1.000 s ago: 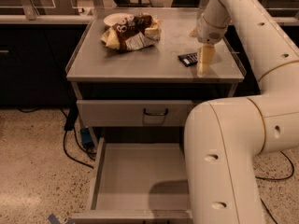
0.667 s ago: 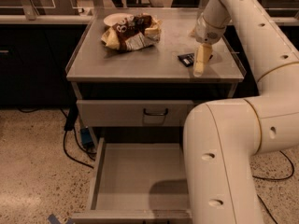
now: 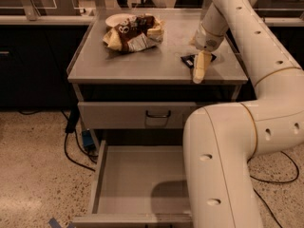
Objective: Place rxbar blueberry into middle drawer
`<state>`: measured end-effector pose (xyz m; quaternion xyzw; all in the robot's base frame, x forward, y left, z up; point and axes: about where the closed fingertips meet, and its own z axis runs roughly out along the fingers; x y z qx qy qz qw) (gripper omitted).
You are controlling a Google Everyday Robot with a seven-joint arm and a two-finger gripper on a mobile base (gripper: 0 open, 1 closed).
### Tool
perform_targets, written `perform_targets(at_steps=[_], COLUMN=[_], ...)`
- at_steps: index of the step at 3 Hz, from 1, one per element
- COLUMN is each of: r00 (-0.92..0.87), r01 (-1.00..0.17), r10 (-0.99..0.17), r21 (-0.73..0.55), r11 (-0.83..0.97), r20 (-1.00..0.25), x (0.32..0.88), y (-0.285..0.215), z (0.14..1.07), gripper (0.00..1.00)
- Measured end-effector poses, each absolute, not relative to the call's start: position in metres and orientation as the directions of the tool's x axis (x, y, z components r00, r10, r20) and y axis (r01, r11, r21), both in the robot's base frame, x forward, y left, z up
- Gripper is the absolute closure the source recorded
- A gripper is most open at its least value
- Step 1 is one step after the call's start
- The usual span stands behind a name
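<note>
Camera view: jaws at rxbar blueberry (image 3: pixel 189 60) on table (image 3: pixel 142 64)

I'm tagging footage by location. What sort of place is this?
Probably an office kitchenette or test lab: a steel-topped drawer cabinet, dark counters behind, loose cables on the terrazzo floor. The gripper is down at the rxbar blueberry on the cabinet top.

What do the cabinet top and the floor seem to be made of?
Cabinet top: probably brushed metal, grey with dull sheen. Floor: apparently terrazzo, speckled chips. The gripper hangs over the top's right side, at the rxbar blueberry.
</note>
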<state>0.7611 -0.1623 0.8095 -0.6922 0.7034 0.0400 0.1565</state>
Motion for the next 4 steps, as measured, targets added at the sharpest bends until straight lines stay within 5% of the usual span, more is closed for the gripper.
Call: perform_targets(at_steps=[4], r00=[0.030], r01=[-0.968], r10=[-0.960], r21=[-0.248], r11=[0.042], r20=[-0.279], x=[0.775], y=[-0.161], z=[0.828], gripper=[0.00])
